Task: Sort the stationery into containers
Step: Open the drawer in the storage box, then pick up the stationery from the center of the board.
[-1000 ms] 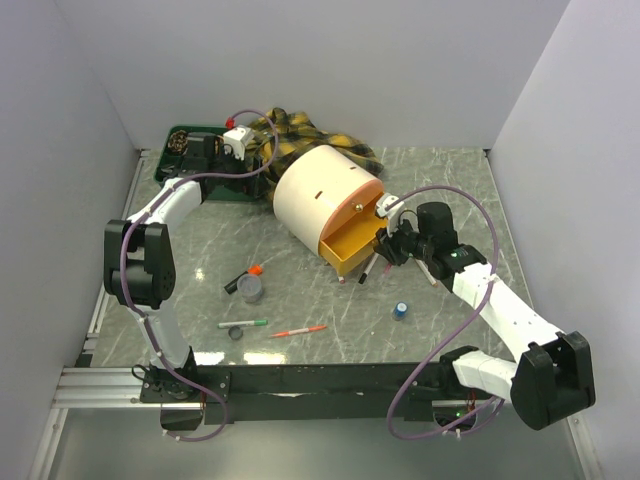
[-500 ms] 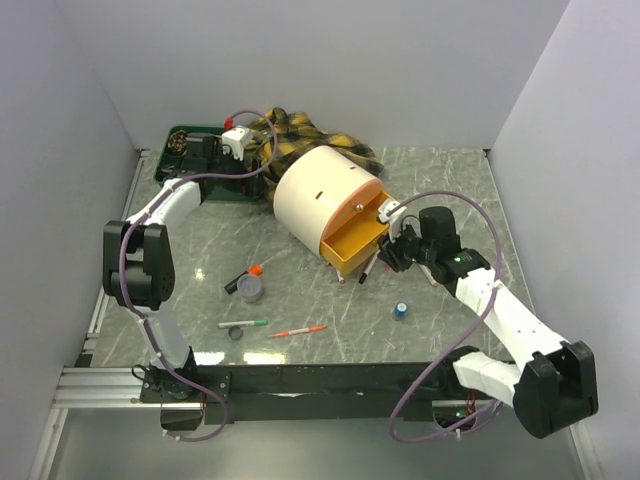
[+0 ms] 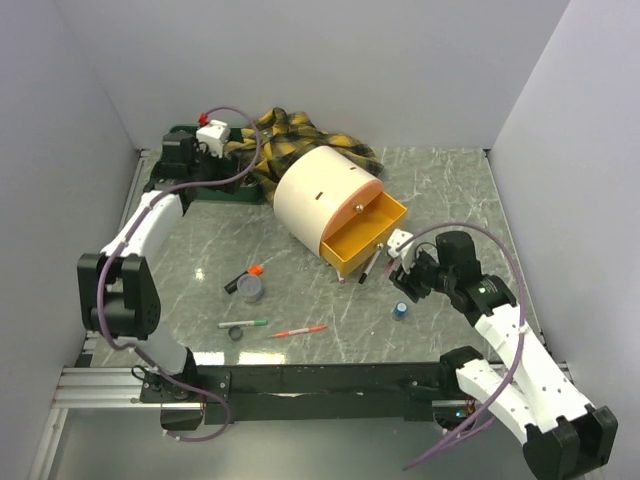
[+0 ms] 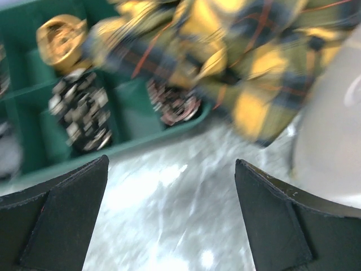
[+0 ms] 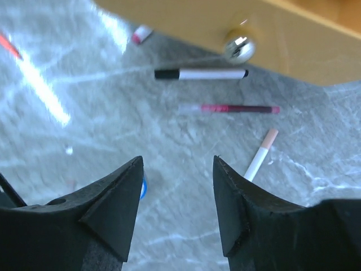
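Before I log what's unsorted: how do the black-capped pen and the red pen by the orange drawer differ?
The black-capped pen has a white barrel; the red pen is red with a paler end. The black-capped pen lies nearer the orange drawer, the red pen farther. Both lie flat on the table, nearly parallel.

White arms (image 3: pixel 150 215), black joints (image 3: pixel 125 290), purple cables (image 3: pixel 455 226).

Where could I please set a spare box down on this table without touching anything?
Bare marble lies right of the drum, toward the far right corner of the table, and between the drum and the left arm. It is crowded in front of the orange drawer, where pens lie, and at front centre around the tape roll and highlighter.
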Controlling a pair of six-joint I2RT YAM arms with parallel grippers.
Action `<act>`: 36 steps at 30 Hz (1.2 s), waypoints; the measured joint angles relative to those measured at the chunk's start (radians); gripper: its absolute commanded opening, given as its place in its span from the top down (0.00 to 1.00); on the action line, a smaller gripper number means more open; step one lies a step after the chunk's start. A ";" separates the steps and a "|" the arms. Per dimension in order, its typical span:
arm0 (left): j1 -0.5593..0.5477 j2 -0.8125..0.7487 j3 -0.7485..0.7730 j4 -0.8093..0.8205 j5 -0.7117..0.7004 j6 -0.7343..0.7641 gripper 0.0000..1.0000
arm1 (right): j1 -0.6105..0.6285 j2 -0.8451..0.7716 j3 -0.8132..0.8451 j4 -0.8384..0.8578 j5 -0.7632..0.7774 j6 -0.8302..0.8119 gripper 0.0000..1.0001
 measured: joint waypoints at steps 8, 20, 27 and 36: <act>0.080 -0.188 -0.126 -0.087 -0.083 0.020 0.01 | 0.000 0.063 0.053 -0.208 -0.025 -0.203 0.41; 0.200 -0.523 -0.379 -0.150 -0.105 -0.045 0.01 | -0.003 0.098 0.080 -0.416 0.002 -0.547 0.36; 0.254 -0.600 -0.420 -0.158 -0.090 -0.069 0.00 | -0.004 0.130 0.068 -0.438 -0.002 -0.658 0.36; 0.302 -0.579 -0.421 -0.158 -0.083 -0.074 0.01 | -0.003 0.259 0.057 -0.403 -0.051 -0.690 0.43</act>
